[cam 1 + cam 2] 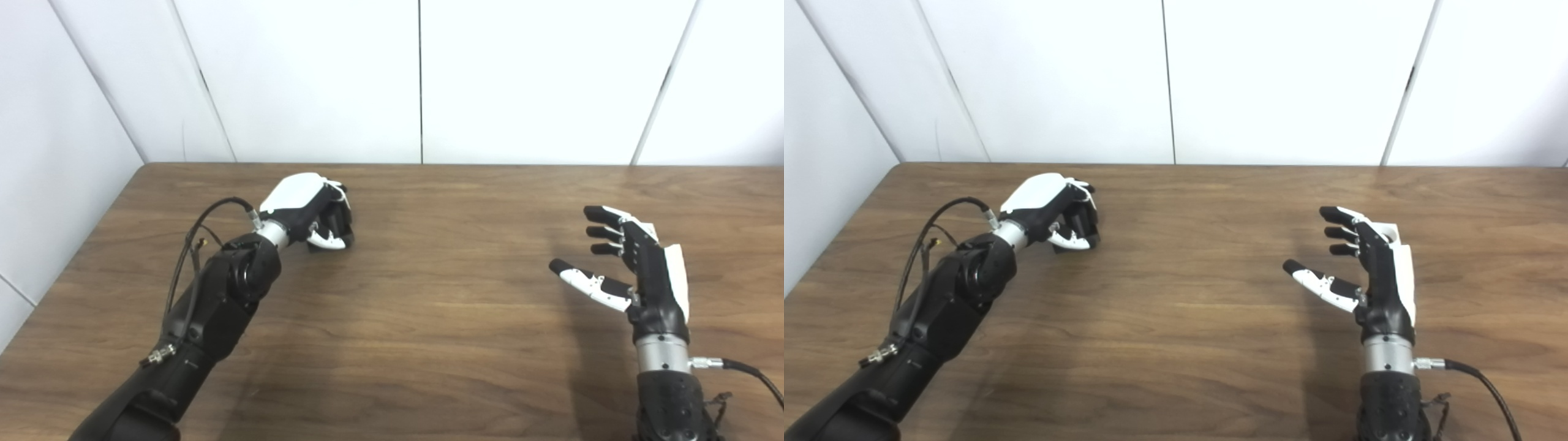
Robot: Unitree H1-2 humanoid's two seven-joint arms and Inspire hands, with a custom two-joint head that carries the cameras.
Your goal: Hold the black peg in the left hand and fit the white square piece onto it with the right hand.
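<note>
My left hand (309, 211) hovers just above the wooden table (429, 318) at the left, with its fingers curled shut around a black peg (340, 222). Only a dark block of the peg shows between the fingers and the thumb. It also shows in the right eye view (1085, 223). My right hand (637, 263) hovers over the right side of the table, open and empty, with its fingers spread and its thumb pointing left. A white square piece shows partly behind that hand in both views.
White wall panels (422, 79) stand along the table's far edge and the left side. A cable (202, 226) loops off my left wrist, and another cable (747, 370) runs from my right wrist.
</note>
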